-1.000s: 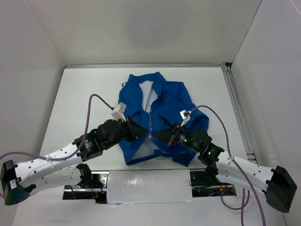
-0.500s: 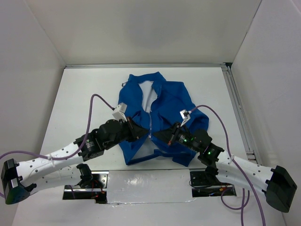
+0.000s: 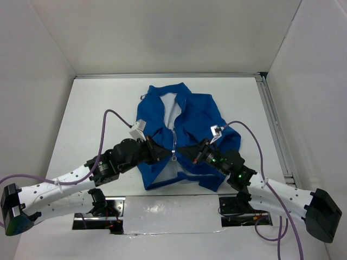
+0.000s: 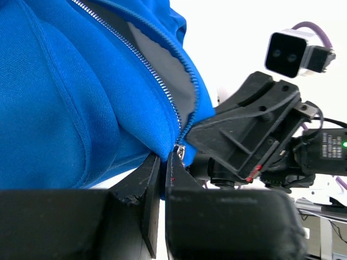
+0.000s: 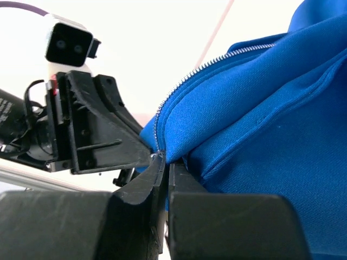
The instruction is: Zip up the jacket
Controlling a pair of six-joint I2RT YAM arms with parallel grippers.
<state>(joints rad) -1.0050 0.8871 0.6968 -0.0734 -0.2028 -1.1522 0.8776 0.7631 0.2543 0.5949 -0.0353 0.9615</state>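
Now we see the jacket (image 3: 187, 116) spread mid-table on the white table (image 3: 97, 108), with white walls (image 3: 162, 32) around it. Our left gripper (image 3: 165, 154) pinches its near edge beside the zipper (image 3: 173, 140); our right gripper (image 3: 184, 154) is clamped, seemingly on the opposite edge.

- flat white matte table (image 3: 92, 108), white wall panels (image 3: 162, 38) on 3 sides
- royal-blue soft fabric jacket (image 3: 198, 116) lies on it, approx centre; collar twd far edge, hem twd near edge, upper front open w/ white lining showing
- silvery metal rail (image 3: 274, 127) runs along rt edge
- shiny silver sheet (image 3: 168, 208) across near edge
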